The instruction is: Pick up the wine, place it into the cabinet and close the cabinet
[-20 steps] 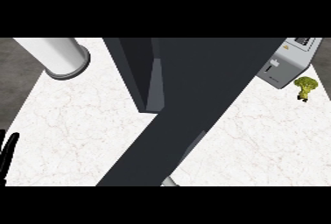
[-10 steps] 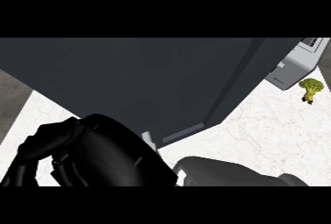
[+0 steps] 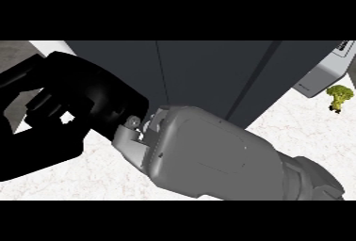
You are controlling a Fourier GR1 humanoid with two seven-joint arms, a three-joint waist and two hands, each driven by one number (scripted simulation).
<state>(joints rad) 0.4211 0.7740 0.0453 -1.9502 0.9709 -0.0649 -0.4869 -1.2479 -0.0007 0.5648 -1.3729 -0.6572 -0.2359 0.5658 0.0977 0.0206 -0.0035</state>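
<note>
Since half a second ago, the right hand [image 3: 62, 117] and its grey forearm [image 3: 215, 160] have swung up across the dark cabinet [image 3: 208, 75]. Its finger state I cannot tell. No wine shows. Risk: the door could rebound if pushed off-centre.

1. No word, brand, number or sign can be read anywhere
2. The grey appliance [image 3: 325, 75] at the counter's far right corner carries dark marks at its top, too small to make out
</note>
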